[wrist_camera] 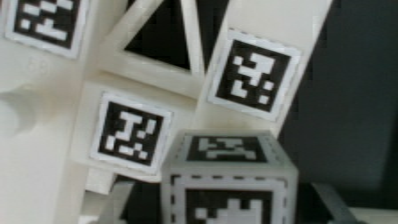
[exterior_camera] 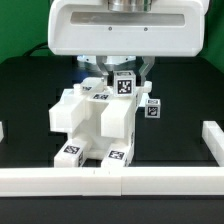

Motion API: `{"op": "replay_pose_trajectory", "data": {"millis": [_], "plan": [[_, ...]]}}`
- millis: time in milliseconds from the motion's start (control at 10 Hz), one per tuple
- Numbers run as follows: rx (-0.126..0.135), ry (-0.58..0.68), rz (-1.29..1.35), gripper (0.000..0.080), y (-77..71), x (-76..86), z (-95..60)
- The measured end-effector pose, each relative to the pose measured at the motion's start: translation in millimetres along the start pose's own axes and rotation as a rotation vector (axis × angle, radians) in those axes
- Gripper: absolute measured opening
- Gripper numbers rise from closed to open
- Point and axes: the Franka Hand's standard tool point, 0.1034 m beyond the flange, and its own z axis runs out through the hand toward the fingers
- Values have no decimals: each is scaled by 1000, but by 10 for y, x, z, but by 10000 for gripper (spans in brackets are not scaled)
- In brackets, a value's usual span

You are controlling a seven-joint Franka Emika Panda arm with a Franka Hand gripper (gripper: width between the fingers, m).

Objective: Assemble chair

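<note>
Rail, long, plain and white (exterior_camera: pixel 60 181), borders the black table top (exterior_camera: pixel 30 95) at the exterior view's right and along its front. In the middle sits the matte white chunky plastic chair (exterior_camera: pixel 95 120), partly joined. Its long axis runs from the table's rear towards the front rail, and two tagged leg ends (exterior_camera: pixel 70 152) face that rail. Above its rear, the arm's two-finger gripper (exterior_camera: pixel 124 72) straddles an upright tagged part; the fingers press it. To the right, a small white tagged block (exterior_camera: pixel 152 108) stands just beside the chair.
</note>
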Motion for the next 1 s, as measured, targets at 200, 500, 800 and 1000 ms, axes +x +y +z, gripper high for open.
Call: {"op": "replay_pose_trajectory", "data": {"millis": [200,500,800,1000], "plan": [[0,0,144,287,-1,0,0],[24,-3,389,287,18,-6,7],[39,-10,619,287,29,-9,11],[38,-13,783,287,27,-10,12]]}}
